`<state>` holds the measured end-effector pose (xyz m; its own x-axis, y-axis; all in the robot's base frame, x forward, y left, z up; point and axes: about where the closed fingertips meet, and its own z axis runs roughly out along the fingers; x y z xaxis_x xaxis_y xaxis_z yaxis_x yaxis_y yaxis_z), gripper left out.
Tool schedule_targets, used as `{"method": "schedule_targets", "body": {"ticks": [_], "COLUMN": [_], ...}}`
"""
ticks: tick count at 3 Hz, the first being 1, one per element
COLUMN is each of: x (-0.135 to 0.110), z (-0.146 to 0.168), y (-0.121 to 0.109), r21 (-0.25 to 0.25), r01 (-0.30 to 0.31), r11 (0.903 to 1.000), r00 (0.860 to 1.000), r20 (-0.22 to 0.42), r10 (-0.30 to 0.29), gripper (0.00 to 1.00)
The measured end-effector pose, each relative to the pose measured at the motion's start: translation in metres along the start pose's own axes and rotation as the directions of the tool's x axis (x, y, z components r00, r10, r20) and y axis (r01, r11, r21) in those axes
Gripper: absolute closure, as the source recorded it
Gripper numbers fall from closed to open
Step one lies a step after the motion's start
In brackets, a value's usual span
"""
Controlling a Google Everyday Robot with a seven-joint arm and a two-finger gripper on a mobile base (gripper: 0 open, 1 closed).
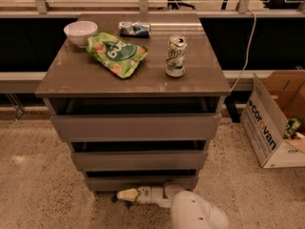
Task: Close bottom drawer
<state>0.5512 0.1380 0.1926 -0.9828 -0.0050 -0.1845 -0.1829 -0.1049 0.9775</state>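
Note:
The bottom drawer (141,182) is the lowest and narrowest of three grey-brown drawers in a small cabinet. A dark gap shows above its slim front panel, so it stands slightly pulled out. My gripper (125,195) is low at the floor, just in front of and below the bottom drawer's panel, pointing left. The white arm (198,213) comes in from the lower right. The wider middle drawer (139,159) and widest top drawer (136,126) also stand slightly out.
On the cabinet top (71,75) are a white bowl (80,32), a green chip bag (116,53), a soda can (176,56) and a silver-and-blue can lying on its side. An open cardboard box (274,123) stands on the floor at right. A black wall and rail run behind.

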Motion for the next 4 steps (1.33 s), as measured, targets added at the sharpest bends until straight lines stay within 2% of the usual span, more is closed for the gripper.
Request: {"method": "schedule_targets", "body": {"ticks": [1, 2, 4], "x": [-0.016, 0.0, 0.082], "z": [0.002, 0.003, 0.014], "y": [0.01, 0.009, 0.007], "r21": [-0.011, 0.002, -0.017], "r01": [0.017, 0.02, -0.089], "r11": [0.9998, 0.9998, 0.9959], "r00": [1.0, 0.999, 0.983], "r20": [-0.006, -0.046, -0.161], "r10": [-0.017, -0.02, 0.085], "gripper": [1.0, 1.0, 1.0]}}
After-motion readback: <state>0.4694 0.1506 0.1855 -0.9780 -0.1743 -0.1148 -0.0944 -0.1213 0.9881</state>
